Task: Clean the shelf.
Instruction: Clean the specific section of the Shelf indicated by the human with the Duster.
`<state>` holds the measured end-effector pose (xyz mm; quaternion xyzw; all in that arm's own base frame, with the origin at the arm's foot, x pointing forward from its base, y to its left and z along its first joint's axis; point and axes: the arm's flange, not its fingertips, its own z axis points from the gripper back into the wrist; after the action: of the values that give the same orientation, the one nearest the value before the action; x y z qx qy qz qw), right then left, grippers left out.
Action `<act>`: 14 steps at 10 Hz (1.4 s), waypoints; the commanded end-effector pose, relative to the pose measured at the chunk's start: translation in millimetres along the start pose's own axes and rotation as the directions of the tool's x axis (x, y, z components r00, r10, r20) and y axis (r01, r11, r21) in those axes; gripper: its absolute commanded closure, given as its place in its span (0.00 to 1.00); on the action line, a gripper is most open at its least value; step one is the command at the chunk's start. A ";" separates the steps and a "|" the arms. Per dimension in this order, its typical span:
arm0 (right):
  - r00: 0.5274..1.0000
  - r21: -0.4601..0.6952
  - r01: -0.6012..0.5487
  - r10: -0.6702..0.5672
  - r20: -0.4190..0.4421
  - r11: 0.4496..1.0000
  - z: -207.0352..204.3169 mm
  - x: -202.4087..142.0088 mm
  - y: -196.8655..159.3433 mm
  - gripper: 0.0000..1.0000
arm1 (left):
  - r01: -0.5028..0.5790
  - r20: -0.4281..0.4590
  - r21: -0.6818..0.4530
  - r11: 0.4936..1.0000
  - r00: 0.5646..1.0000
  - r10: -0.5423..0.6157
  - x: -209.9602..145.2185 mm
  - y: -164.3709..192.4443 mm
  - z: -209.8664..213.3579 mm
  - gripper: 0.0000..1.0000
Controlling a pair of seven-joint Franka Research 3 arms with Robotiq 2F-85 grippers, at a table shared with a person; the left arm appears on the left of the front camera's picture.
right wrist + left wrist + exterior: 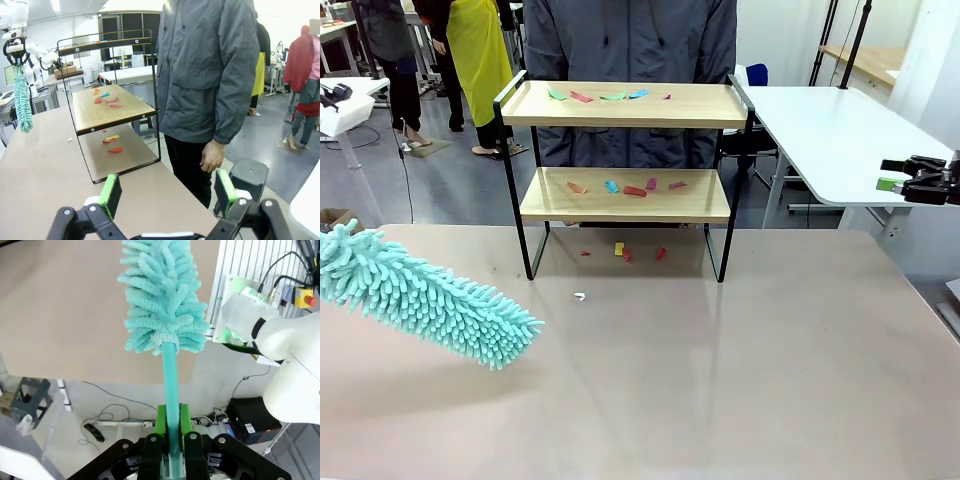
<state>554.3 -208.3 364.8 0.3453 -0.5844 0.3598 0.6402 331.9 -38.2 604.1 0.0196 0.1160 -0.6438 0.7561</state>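
Shelf (625,150) first, from the front: it stands toward the far side of the table (770,380), just in front of a person (630,40) in a grey jacket. Coloured paper scraps (635,191) lie on both of its boards and on the table under it. Left of the shelf and nearer the camera, a turquoise microfibre duster (430,295) hangs tilted over the table. Well to the shelf's right, the right gripper (892,175) has its jaws apart and nothing in them.

In the left wrist view, the left gripper (171,425) is clamped on the duster's handle (170,375), a green pad (161,422) pressed to each side (the fluffy head points away over the table).

In the right wrist view, the right gripper's jaws stand wide and empty. The shelf lies ahead of them, well apart and somewhat left, with the person just beside its far side.
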 end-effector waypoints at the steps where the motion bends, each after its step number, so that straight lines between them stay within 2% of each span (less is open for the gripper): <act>1: 1.000 -0.010 0.012 -0.012 -0.004 1.000 -2.0 6.5 0.6 0.00 | -0.012 -0.006 0.005 1.000 1.000 0.012 -0.9 -3.1 2.0 0.87; 14: 1.000 -0.010 0.012 -0.012 -0.004 1.000 -2.0 6.5 0.6 0.00 | -0.012 -0.006 0.005 1.000 1.000 0.012 -0.9 -3.1 2.0 0.87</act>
<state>554.3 -208.3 364.8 0.3453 -0.5844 0.3598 0.6402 331.7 -38.8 604.2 0.0200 0.1162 -0.6441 0.7558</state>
